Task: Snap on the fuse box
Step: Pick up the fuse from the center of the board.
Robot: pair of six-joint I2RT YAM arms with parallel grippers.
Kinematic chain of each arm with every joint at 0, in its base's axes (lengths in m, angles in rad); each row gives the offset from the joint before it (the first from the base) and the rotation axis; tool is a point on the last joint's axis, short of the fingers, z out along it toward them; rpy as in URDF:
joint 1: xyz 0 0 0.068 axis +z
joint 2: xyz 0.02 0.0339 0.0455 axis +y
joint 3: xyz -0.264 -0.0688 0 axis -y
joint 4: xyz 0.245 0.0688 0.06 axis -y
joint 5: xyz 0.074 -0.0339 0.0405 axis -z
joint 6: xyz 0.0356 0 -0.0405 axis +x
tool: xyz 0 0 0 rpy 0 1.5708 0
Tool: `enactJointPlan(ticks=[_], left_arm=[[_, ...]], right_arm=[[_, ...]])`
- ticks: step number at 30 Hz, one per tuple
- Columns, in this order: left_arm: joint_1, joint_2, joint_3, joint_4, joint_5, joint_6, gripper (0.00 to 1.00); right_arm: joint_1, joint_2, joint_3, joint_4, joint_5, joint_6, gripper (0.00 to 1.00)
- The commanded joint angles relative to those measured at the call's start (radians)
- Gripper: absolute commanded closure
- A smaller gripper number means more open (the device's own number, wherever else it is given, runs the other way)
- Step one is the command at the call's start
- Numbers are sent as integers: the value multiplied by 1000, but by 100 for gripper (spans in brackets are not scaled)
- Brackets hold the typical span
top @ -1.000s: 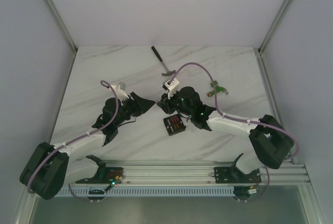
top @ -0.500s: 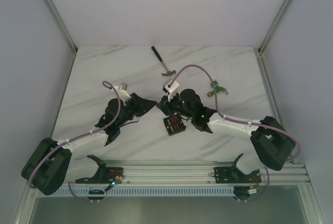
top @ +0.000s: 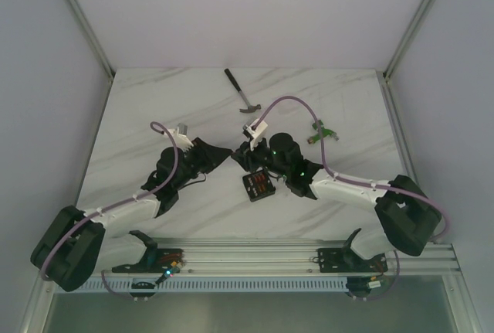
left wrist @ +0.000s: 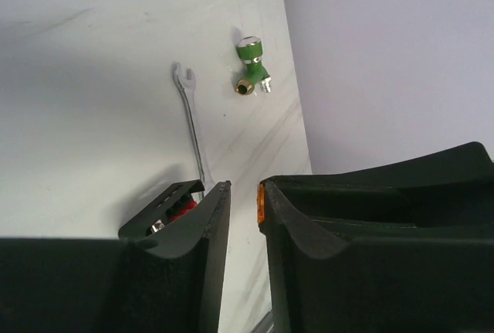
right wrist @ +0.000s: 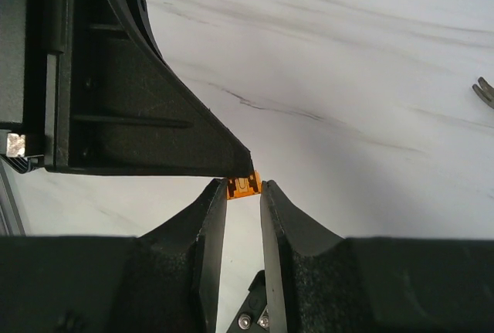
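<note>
Over the last second the right arm's elbow has drifted outward, while both sets of jaws stay tip to tip. The right jaws are narrow, pinching a small orange fuse (right wrist: pixel 244 186). The left jaws are narrow too, with the fuse at their tips, but I cannot tell whether they grip it. The fuse box (top: pixel 258 185) lies unmoved on the counter (top: pixel 154 101), just beside the right jaws on their near side and untouched. I judge the snapping has not begun. Beyond the left jaws lie a wrench (left wrist: pixel 189 120) and a green connector (left wrist: pixel 251 74), out of the way. The fuse itself keeps the jaws busy.

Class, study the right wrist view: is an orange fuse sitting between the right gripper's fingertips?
Yes, the orange fuse spans the narrow gap between the two fingertips of the right gripper, meeting both.
</note>
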Motion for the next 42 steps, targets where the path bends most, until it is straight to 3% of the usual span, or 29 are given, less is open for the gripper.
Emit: enactJointPlan(ticks=[1,4,13,18,22,27,34,42], left_arm=[[-5,-31,9,23,-4,-4,68],[-7,-30,10,41,17,-5,72],[-18,-32,9,72,38,-18,100],[-26,-76,-7,76,17,-33,100],[-33,-116,-36,104,-3,-71,100],[-60,-162,-73,167,-34,-142,100],[-154,-239,-119,234,-166,-220,100],[-230,-310,-154,245,-312,-256,100]], right_arm=[[6,-25,-17,65,-26,11,82],[6,-25,-17,70,-37,14,82],[6,-32,-20,82,-50,36,81],[6,-84,-64,156,1,145,66],[6,-143,-145,291,45,339,56],[6,-203,-234,439,83,569,52],[6,-218,-303,554,110,743,54],[10,-204,-332,666,60,784,61]])
